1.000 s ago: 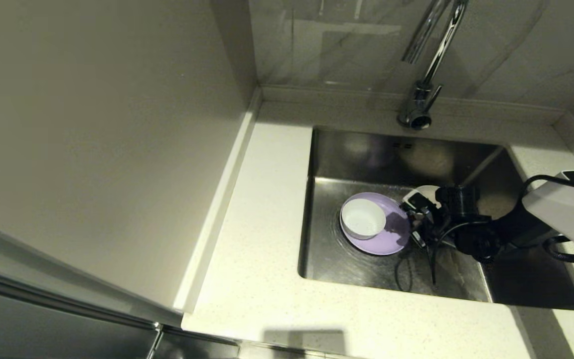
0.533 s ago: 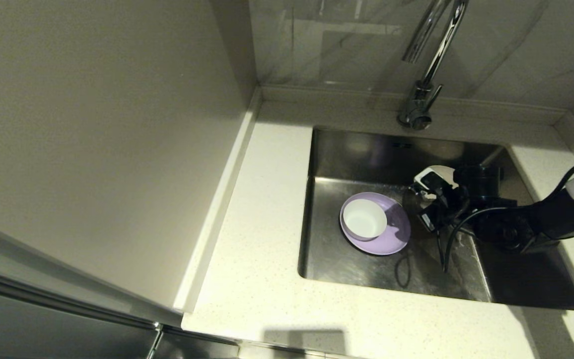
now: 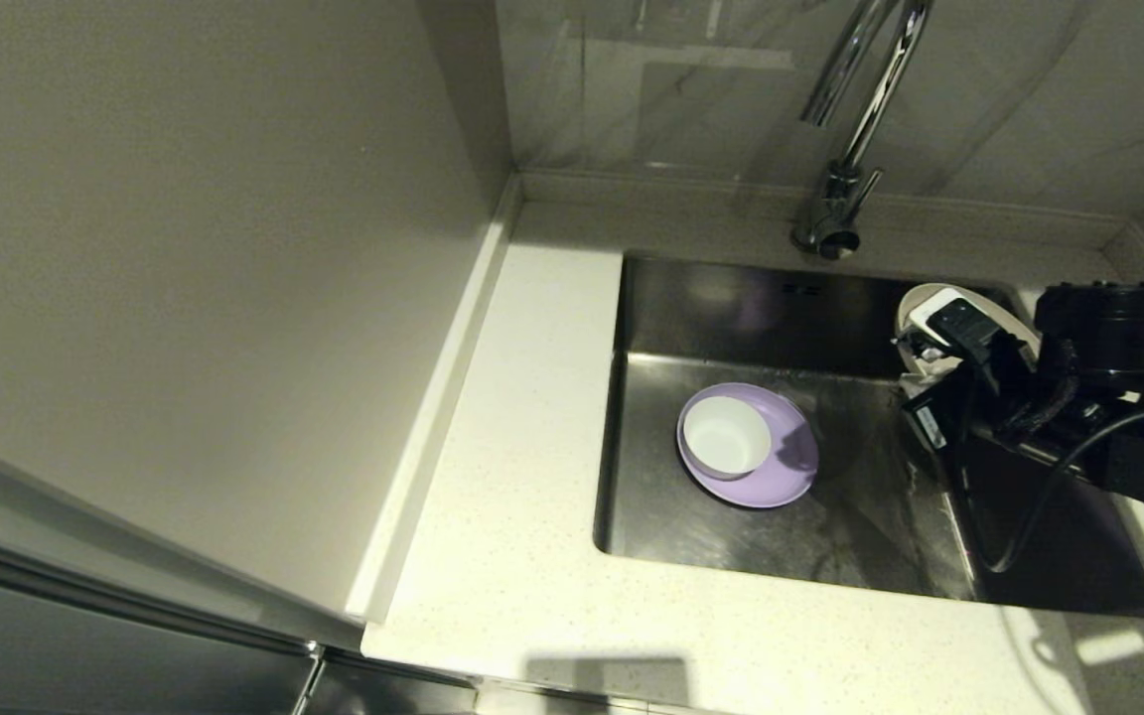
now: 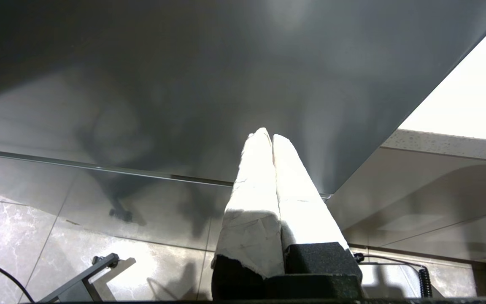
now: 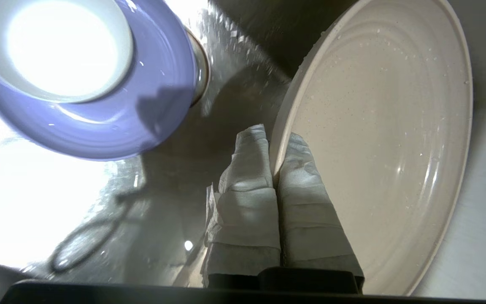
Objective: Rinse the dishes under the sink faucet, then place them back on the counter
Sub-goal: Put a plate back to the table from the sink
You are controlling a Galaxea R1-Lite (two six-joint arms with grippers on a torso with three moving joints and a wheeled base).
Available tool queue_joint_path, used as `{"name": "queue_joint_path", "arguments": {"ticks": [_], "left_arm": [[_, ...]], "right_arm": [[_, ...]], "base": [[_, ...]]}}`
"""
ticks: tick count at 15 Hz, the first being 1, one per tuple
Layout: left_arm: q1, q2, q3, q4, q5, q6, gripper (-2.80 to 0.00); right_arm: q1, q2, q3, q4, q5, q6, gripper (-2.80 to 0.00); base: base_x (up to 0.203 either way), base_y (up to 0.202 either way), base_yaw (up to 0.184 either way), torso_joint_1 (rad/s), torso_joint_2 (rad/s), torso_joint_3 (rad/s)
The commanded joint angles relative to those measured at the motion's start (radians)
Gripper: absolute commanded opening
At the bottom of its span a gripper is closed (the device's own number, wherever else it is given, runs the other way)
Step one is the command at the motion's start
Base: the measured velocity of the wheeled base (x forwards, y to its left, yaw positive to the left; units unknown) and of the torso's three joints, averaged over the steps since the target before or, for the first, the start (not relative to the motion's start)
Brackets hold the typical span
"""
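My right gripper (image 5: 273, 137) is shut on the rim of the cream-beige plate (image 5: 378, 147), which is wet and tilted on edge. In the head view it holds this plate (image 3: 1001, 316) up at the back right of the sink (image 3: 691, 318), to the right of the chrome faucet (image 3: 845, 129). The lilac plate (image 3: 781, 467) lies on the sink floor with the white bowl (image 3: 726, 435) standing in it. The wrist view shows the same plate (image 5: 141, 114) and bowl (image 5: 63, 46). My left gripper (image 4: 268, 137) is shut and empty, parked low, out of the head view.
The speckled counter (image 3: 522, 497) runs along the sink's left and front, with a wall on the left and the raised rim behind. My right arm (image 3: 1108, 447) and its cable hang over the sink's right half. The drain (image 5: 201, 71) peeks out beside the lilac plate.
My right gripper has lifted the cream plate from beside the lilac plate, up and to the right toward the sink's back right corner. The bowl and lilac plate have stayed put.
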Motion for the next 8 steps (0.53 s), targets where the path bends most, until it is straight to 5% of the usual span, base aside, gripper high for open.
{"name": "queue_joint_path", "arguments": {"ticks": [1, 8], "left_arm": [[0.000, -0.003, 0.000, 0.000, 0.000, -0.001, -2.80], [0.000, -0.003, 0.000, 0.000, 0.000, -0.001, -2.80]], "right_arm": [[0.002, -0.132, 0.045, -0.006, 0.000, -0.005, -2.80], [-0.058, -0.068, 0.036, -0.156, -0.010, -0.012, -2.80]], "base": [[0.000, 0.000, 0.000, 0.000, 0.00, 0.000], [0.000, 0.000, 0.000, 0.000, 0.00, 0.000]]}}
